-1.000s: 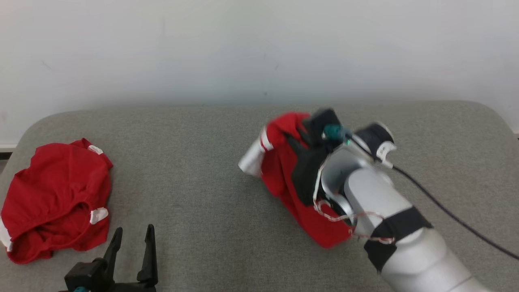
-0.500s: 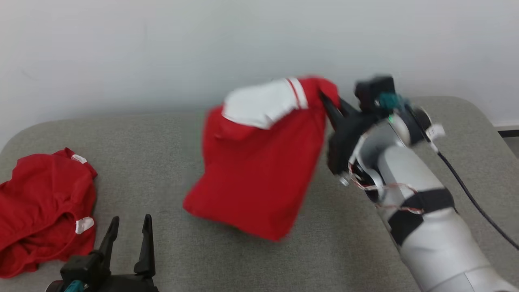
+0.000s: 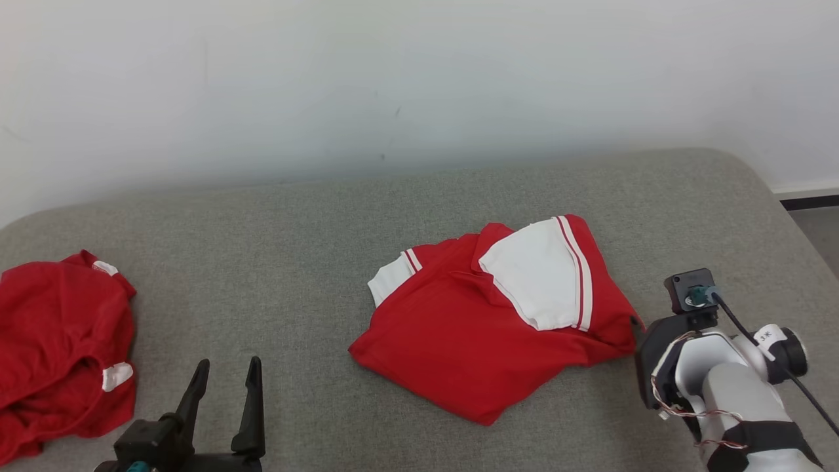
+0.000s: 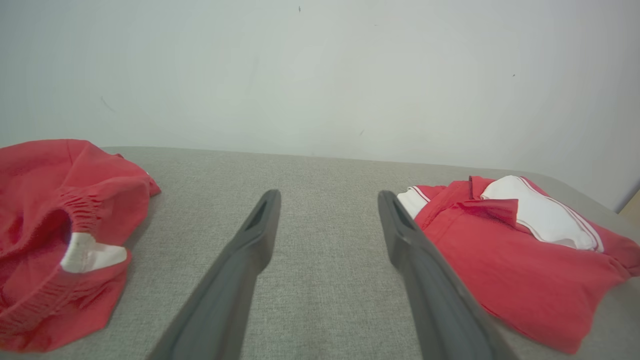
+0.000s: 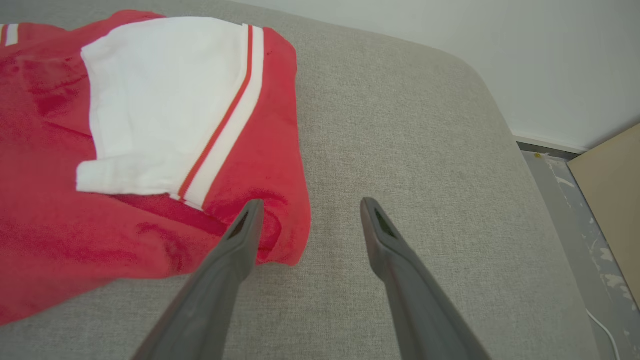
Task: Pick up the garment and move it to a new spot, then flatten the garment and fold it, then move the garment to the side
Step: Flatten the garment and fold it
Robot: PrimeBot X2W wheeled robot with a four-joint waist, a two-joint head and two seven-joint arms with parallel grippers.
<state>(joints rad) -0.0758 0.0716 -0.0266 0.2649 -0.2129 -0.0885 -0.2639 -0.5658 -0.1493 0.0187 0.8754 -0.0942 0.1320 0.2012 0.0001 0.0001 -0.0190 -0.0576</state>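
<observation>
Fingers [image 5: 235, 245] of your right gripper [image 5: 310, 202] stand wide, empty; left gripper [image 4: 327, 197] likewise. Garment [image 3: 459, 341] lies rumpled on grey cushion [image 3: 295, 249], just beside right tips. Flattening looks next: you need opposite edges pinched, spread.

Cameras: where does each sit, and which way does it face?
Head view: on the head, looking forward and down at the grey cushion; left gripper lower left, right forearm lower right.
Left wrist view: low, facing the wall, between open fingers.
Right wrist view: tilted down at the cushion's edge, past the open right gripper.
Both wrist views share the red-and-white shirt.
</observation>
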